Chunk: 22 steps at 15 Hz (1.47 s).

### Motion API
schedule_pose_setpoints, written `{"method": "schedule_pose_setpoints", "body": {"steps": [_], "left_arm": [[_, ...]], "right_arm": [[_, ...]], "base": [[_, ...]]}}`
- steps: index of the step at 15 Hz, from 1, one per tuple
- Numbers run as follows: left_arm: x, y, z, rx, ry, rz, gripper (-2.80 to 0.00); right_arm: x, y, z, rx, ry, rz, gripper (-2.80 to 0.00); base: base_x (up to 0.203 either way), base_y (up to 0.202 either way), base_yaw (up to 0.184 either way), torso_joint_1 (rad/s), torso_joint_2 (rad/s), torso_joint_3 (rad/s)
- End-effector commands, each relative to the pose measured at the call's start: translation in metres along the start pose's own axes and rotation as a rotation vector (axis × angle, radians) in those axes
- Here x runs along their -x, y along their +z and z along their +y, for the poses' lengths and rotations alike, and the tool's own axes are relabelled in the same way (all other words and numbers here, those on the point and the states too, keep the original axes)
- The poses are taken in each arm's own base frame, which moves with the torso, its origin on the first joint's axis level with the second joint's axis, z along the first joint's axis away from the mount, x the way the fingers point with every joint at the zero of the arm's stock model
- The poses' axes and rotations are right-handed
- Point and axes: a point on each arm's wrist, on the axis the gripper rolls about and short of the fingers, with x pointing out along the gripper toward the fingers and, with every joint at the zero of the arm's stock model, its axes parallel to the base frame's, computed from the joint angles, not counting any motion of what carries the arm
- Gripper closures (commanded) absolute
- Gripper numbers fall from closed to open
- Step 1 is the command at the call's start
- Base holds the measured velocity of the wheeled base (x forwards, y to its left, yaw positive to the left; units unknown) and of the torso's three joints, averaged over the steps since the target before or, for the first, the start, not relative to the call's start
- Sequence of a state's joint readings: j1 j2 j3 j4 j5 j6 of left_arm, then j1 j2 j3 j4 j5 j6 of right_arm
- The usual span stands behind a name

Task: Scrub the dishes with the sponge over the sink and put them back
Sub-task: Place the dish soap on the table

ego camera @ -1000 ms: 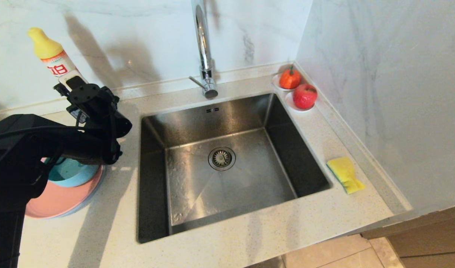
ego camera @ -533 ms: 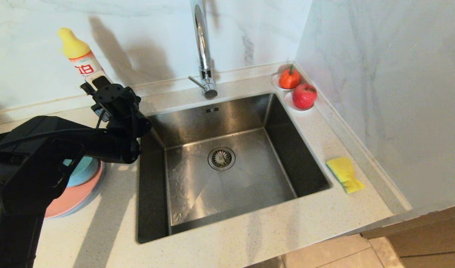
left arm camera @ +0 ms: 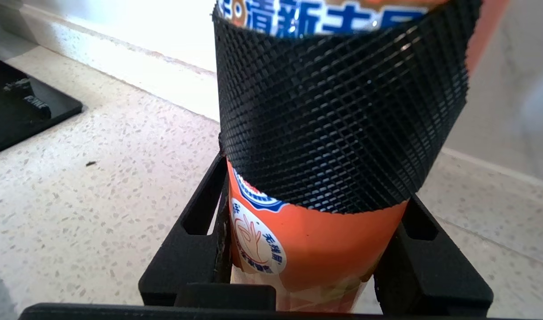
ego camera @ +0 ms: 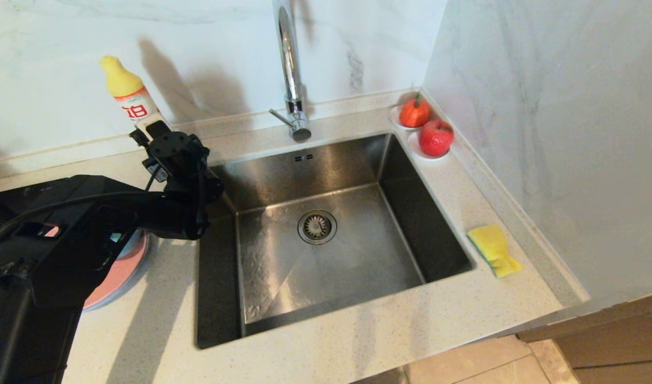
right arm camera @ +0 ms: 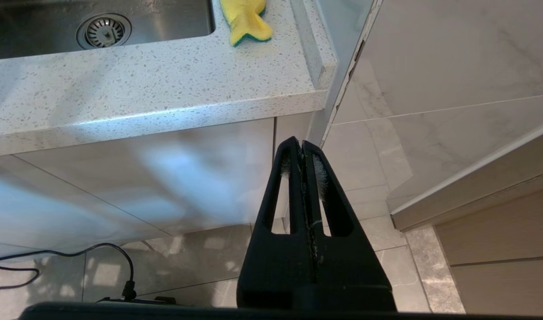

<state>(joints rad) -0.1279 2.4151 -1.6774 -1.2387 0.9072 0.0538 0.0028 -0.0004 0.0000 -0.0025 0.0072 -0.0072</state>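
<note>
Gripping the orange detergent bottle (left arm camera: 316,249), left claw (left arm camera: 313,266) shows in the head view too.

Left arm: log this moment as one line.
left tool: shut on detergent bottle | bottle: lifted beside sink | sponge: on counter | right tool: shut, parked

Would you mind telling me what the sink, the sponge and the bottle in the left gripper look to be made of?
The sink: brushed stainless steel, going by its grey streaky sheen. The sponge: soft yellow foam with a green scouring layer at its edge. The bottle, held by the left gripper: probably glossy plastic with a printed orange label.
</note>
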Motion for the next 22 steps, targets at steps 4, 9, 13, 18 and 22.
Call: {"method": "schedule_pose_setpoints", "body": {"steps": [4,9,13,18,22], "left_arm": [[-0.009,0.013,0.008,0.011,0.028,-0.026,0.0],[-0.024,0.018,0.035,-0.01,0.081,-0.038,0.0],[-0.035,0.037,0.047,0.0,0.106,-0.076,0.0],[-0.041,0.051,0.051,0.007,0.117,-0.101,0.0],[-0.036,0.045,0.033,0.016,0.086,-0.09,0.0]], "right_arm": [[0.0,0.0,0.0,0.0,0.001,0.0,0.0],[0.0,0.0,0.0,0.0,0.001,0.0,0.0],[0.0,0.0,0.0,0.0,0.001,0.0,0.0],[0.0,0.0,0.0,0.0,0.001,0.0,0.0],[0.0,0.0,0.0,0.0,0.001,0.0,0.0]], "base": [[0.0,0.0,0.0,0.0,0.0,0.0],[0.0,0.0,0.0,0.0,0.0,0.0],[0.0,0.0,0.0,0.0,0.0,0.0],[0.0,0.0,0.0,0.0,0.0,0.0],[0.0,0.0,0.0,0.0,0.0,0.0]]}}
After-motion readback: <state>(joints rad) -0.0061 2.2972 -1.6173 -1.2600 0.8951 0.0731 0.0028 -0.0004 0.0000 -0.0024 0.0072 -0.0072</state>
